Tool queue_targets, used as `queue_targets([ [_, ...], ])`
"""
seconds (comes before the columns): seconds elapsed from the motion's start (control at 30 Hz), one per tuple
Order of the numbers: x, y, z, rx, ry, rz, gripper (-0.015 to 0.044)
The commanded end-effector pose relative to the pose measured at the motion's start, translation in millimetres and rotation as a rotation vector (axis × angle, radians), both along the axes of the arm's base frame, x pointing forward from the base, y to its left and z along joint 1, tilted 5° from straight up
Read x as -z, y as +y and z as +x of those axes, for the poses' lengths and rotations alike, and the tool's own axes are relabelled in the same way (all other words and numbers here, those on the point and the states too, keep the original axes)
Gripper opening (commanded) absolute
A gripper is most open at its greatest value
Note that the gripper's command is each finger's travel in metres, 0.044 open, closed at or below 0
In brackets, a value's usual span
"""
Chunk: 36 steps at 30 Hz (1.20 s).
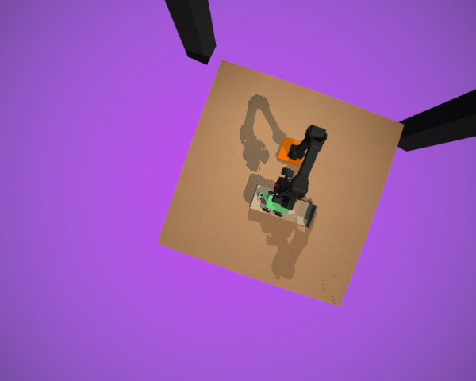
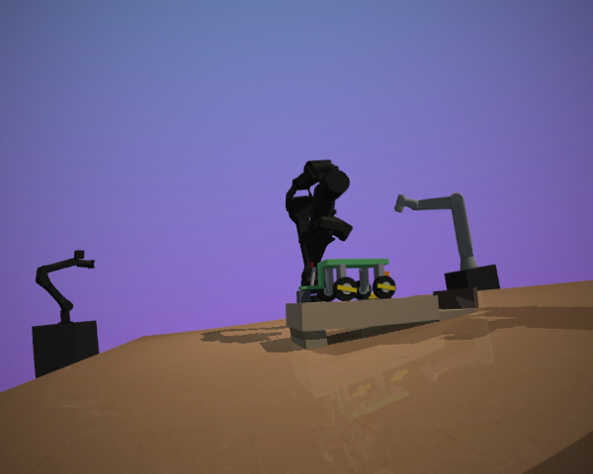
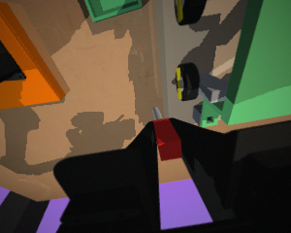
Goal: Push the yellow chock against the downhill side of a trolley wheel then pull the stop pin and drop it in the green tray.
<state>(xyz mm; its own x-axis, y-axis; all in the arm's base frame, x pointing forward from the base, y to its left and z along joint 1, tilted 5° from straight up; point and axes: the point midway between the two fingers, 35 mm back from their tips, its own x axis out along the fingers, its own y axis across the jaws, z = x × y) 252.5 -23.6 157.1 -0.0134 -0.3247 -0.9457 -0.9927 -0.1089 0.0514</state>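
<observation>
Pin's out and in my grip, and now it's the carry to the green tray (image 3: 117, 16).
My end effector (image 1: 277, 187) (image 2: 308, 277) (image 3: 161, 124) is closed on the stop pin (image 1: 276, 185) (image 2: 312, 265) (image 3: 169, 146), red head between the fingers, pale shank poking out beyond them, and here comes the delicate bit: the trolley (image 1: 277, 205) (image 2: 355, 263) (image 3: 276, 63) stands on the ramp (image 1: 299, 217) (image 2: 368, 314) just beside me, so I want height first, then a smooth sideways sweep, shank well away from those wheels. The chock's orange handle (image 1: 297, 201) (image 2: 386, 273) peeks out by the downhill end; whether its base touches a wheel, I can't tell. Over the tray, I should lower gently, centre the whole pin inside the walls, open wide, and lift straight off.
</observation>
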Motion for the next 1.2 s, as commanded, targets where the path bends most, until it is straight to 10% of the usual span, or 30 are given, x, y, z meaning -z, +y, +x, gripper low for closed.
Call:
queue_targets([
  [0.0,3.2,14.9,-2.4,0.004,0.004,0.003,0.0],
  [1.17,26.5,145.5,-22.2,0.003,0.006,0.013,0.0],
])
